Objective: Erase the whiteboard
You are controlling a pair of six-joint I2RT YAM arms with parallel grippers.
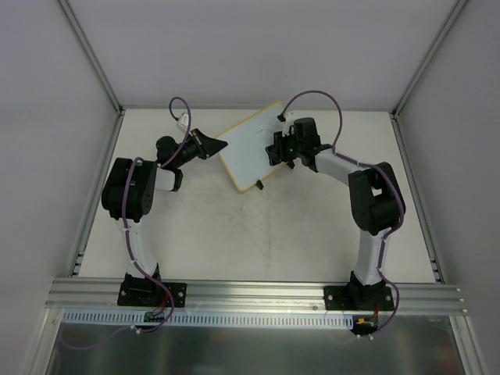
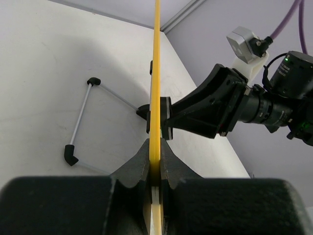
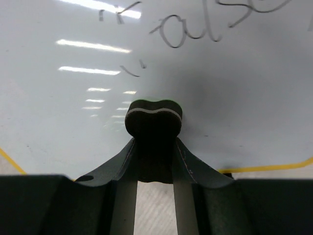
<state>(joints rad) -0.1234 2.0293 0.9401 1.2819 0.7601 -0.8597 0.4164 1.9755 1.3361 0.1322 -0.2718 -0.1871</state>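
Left end effector (image 2: pixel 154 156): clamped on whiteboard (image 1: pixel 246 144) edge
Right end effector (image 3: pixel 154 147): eraser (image 3: pixel 154 117) pinched, pressed to whiteboard

A robotics lab test cell: a plain white counter (image 1: pixel 258 234) boxed in by bare white panel walls (image 1: pixel 39 141) on silver aluminium posts (image 1: pixel 90 51). Two black-and-white robot arms, left (image 1: pixel 129 195) and right (image 1: pixel 375 203), are bolted to a slotted aluminium rail (image 1: pixel 258 291), with thin purple cables (image 1: pixel 314 93) looping above.

Light: bright, even, overhead.
Glare: white streaks on whiteboard (image 3: pixel 210 83) beyond the jaws, leftward.
Shadow: soft, around jaw tips.
Blur: behind the jaws, right wrist view.
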